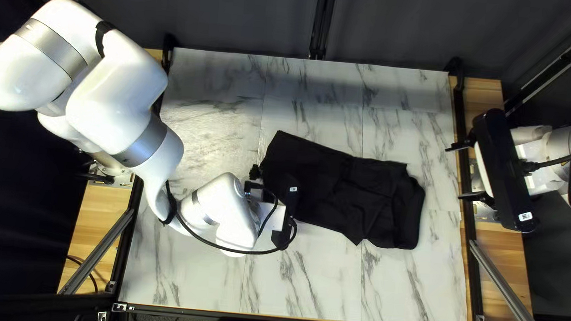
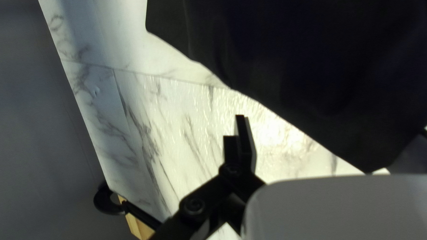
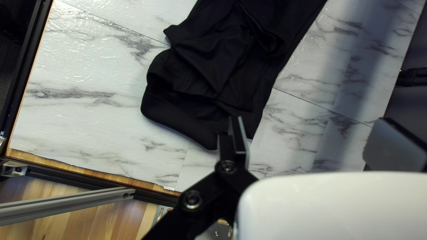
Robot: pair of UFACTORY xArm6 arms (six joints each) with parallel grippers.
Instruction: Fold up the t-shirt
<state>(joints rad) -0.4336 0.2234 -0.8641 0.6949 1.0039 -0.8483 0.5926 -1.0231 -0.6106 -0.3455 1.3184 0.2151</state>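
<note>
The black T-shirt [image 1: 348, 193] lies across the middle of the marble-patterned table [image 1: 398, 287], its end toward the right of the top left view layered and rumpled, with the end toward the left smoother. The left gripper [image 1: 270, 214], at that smoother end, is released, one finger [image 2: 246, 142] showing just beside the cloth's edge with nothing grasped. The right gripper [image 1: 456, 173] is also released, its fingers spread wide and holding nothing near the table's right edge, apart from the T-shirt's rumpled end.
</note>
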